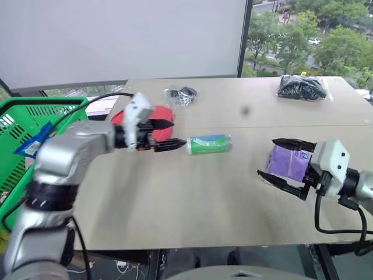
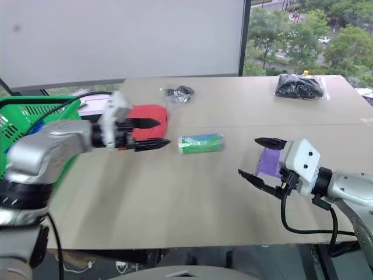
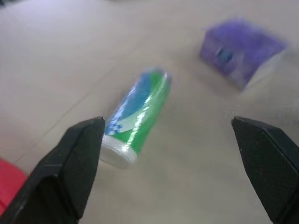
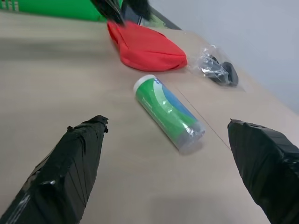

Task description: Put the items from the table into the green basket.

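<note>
My left gripper [image 1: 170, 134] is open, its fingers wide apart just in front of the red pouch [image 2: 148, 115] and pointing at the green-and-white can [image 1: 210, 143], which lies on its side mid-table. In the left wrist view the can [image 3: 138, 116] lies ahead between the fingers, with the purple packet [image 3: 238, 49] beyond. My right gripper [image 1: 268, 157] is open over the purple packet [image 1: 288, 162], not gripping it. Two clear bags of black items lie at the far edge, a small one [image 1: 182, 95] and a larger one [image 1: 301, 87]. The green basket [image 1: 23, 125] stands left of the table [image 1: 175, 204].
Something blue and white [image 1: 35, 140] shows in the basket near its rim. A black cable runs from the left arm over the table's left corner. A window and a white wall rise behind the far edge. The table's front edge holds nothing.
</note>
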Controlling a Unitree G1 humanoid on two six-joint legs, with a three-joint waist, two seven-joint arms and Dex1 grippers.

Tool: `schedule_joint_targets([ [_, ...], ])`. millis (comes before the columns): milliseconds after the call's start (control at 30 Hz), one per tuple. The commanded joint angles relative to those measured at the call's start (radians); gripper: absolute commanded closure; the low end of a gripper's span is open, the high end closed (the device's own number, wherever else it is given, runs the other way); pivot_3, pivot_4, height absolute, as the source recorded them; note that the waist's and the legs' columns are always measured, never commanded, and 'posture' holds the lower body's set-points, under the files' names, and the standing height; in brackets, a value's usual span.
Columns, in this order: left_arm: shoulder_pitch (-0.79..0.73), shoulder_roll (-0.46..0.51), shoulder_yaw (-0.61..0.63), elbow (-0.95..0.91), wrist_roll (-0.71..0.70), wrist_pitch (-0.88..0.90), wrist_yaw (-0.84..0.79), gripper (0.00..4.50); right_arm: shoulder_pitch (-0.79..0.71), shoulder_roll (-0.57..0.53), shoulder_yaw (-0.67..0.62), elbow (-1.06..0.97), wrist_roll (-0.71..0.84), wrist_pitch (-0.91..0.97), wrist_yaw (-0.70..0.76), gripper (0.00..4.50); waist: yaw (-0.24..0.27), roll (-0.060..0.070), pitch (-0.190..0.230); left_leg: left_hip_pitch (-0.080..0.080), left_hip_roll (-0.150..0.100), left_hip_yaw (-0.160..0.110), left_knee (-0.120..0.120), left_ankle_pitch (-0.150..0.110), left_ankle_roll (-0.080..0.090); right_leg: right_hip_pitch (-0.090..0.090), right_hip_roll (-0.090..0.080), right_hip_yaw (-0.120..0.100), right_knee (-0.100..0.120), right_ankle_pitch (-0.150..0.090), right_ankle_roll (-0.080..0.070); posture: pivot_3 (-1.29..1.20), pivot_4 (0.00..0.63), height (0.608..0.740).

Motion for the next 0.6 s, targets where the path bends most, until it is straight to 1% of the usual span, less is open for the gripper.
schedule_joint_targets([
  [33,-0.16,-0.099,-0.157,0.307,0.202,-0.236,-0.115,0.02,0.025,-0.021,-0.062,-0.043,0.001,0.007,-0.001,0.0,-0.008,0.0,0.0,-0.001,0.0,0.0,0.0,0.0,0.0,0.0,0.001,0.0,0.0,0.0,0.0,-0.1,0.0,0.74],
  [133,-0.28,-0.217,-0.246,0.583,0.333,-0.379,-0.163,0.02,0.062,-0.023,-0.091,-0.077,0.009,0.022,-0.014,0.0,-0.03,-0.001,0.0,-0.003,0.0,0.001,0.004,0.0,0.001,-0.003,0.002,0.0,-0.002,0.0,0.0,-0.14,0.0,0.74],
  [233,-0.362,-0.324,-0.308,0.838,0.466,-0.484,-0.116,0.02,0.094,-0.028,-0.108,-0.105,0.019,0.047,-0.02,0.0,-0.052,-0.002,0.001,-0.007,0.001,0.001,0.006,-0.004,0.006,-0.005,-0.002,0.003,-0.002,-0.001,0.003,-0.18,0.0,0.74],
  [267,-0.38,-0.355,-0.303,0.897,0.481,-0.484,-0.107,0.02,0.101,-0.031,-0.112,-0.111,0.022,0.053,-0.018,0.0,-0.06,-0.002,0.001,-0.006,0.001,0.001,0.007,-0.005,0.008,-0.007,-0.003,0.003,-0.001,-0.002,0.004,-0.18,0.0,0.74],
  [300,-0.396,-0.381,-0.292,0.946,0.489,-0.479,-0.102,0.02,0.105,-0.032,-0.116,-0.117,0.024,0.057,-0.019,0.0,-0.065,-0.002,0.001,-0.009,0.001,0.003,0.009,-0.008,0.013,-0.008,-0.004,0.004,-0.001,-0.002,0.004,-0.19,0.0,0.74],
  [333,-0.406,-0.395,-0.295,0.98,0.509,-0.488,-0.116,0.02,0.106,-0.031,-0.119,-0.124,0.03,0.067,-0.025,0.0,-0.073,-0.002,0.001,-0.01,0.002,0.003,0.009,-0.008,0.014,-0.008,-0.004,0.005,-0.001,-0.002,0.005,-0.21,0.0,0.74],
  [433,-0.422,-0.414,-0.282,1.031,0.537,-0.502,-0.166,0.74,0.103,-0.031,-0.127,-0.139,0.046,0.091,-0.036,0.0,-0.083,-0.002,0.001,-0.009,0.001,0.002,0.011,-0.009,0.015,-0.008,-0.004,0.004,0.0,-0.001,0.008,-0.21,0.0,0.74],
  [500,-0.42,-0.412,-0.26,1.032,0.54,-0.514,-0.186,1.7,0.107,-0.03,-0.127,-0.146,0.049,0.096,-0.037,0.0,-0.086,-0.002,0.001,-0.008,0.001,0.003,0.011,-0.009,0.015,-0.008,-0.004,0.005,0.0,0.0,0.009,-0.21,0.0,0.74],
  [533,-0.416,-0.406,-0.247,1.025,0.54,-0.521,-0.183,2.07,0.11,-0.03,-0.123,-0.147,0.047,0.095,-0.035,0.0,-0.086,-0.002,0.001,-0.008,0.001,0.003,0.011,-0.009,0.015,-0.008,-0.004,0.005,0.0,0.0,0.009,-0.2,0.0,0.74],
  [567,-0.408,-0.395,-0.224,1.006,0.531,-0.537,-0.179,2.38,0.107,-0.03,-0.115,-0.144,0.044,0.094,-0.037,0.0,-0.086,-0.002,0.001,-0.007,0.001,0.003,0.011,-0.009,0.015,-0.008,-0.004,0.005,0.001,0.0,0.009,-0.2,0.0,0.74],
  [600,-0.396,-0.381,-0.19,0.973,0.507,-0.556,-0.182,2.54,0.097,-0.031,-0.105,-0.138,0.042,0.094,-0.039,0.0,-0.087,-0.002,0.001,-0.007,0.001,0.003,0.011,-0.009,0.015,-0.008,-0.004,0.005,0.001,0.0,0.009,-0.19,0.0,0.74],
])
